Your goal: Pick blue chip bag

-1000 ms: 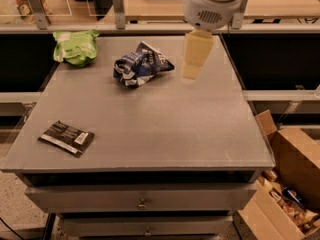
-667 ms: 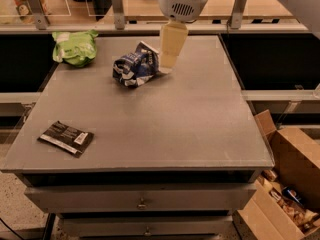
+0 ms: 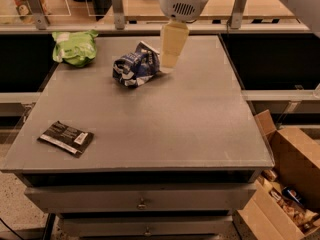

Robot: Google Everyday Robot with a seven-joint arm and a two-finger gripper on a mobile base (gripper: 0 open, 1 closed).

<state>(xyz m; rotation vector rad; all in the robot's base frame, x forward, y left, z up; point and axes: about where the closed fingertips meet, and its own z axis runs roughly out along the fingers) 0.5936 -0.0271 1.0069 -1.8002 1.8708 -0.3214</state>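
Observation:
The blue chip bag [image 3: 135,65], crumpled dark blue foil with white patches, lies on the grey table [image 3: 165,124] near its back middle. My gripper [image 3: 169,60] hangs from the white arm at the top of the view, its pale yellowish end just to the right of the bag and close to its right edge. I cannot tell whether it touches the bag.
A light green bag [image 3: 75,46] lies at the table's back left. A flat black packet with a white label [image 3: 66,137] lies at the front left. Open cardboard boxes [image 3: 290,184] stand on the floor to the right. Drawers sit under the tabletop.
My gripper has moved left across the back of the table, from well right of the blue bag to right beside it. The bags and the packet have not moved.

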